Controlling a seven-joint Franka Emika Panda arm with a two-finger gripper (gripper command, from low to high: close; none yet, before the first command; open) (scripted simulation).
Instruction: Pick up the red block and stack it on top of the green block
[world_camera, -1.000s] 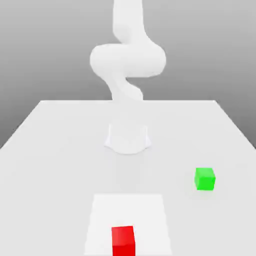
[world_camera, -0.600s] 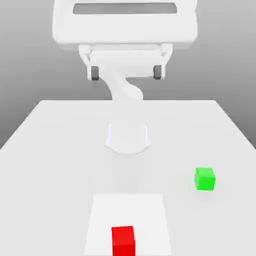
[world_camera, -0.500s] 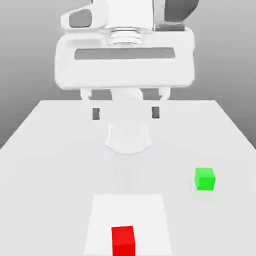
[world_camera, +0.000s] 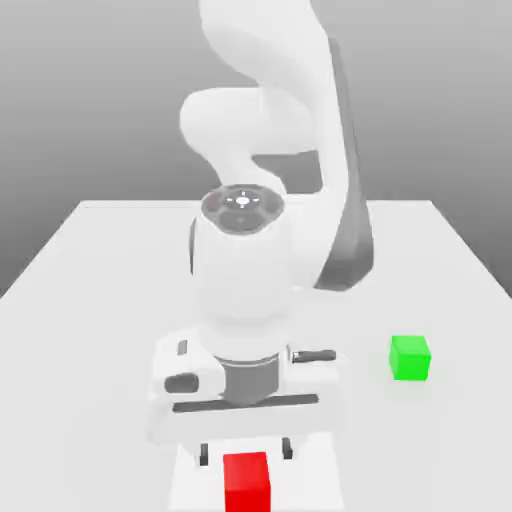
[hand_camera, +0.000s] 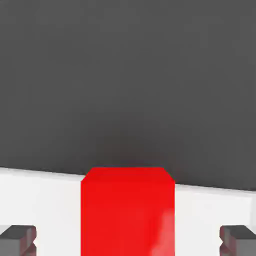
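Red block (world_camera: 247, 484): we are finding it on the tabletop (world_camera: 90, 375), over the white patch (world_camera: 190, 488), near the edge nearest the exterior view. The fingers (world_camera: 246, 453) are standing wide, one on either side of the block's line, and we are seeing white space between each and the block, so nothing is being held. We are judging that this spread is leaving room to lower around the block and close on two opposite faces. The green block (world_camera: 410, 358) is sitting well apart, toward the exterior view's right, its top bare and, we are judging, serving as the stacking seat.
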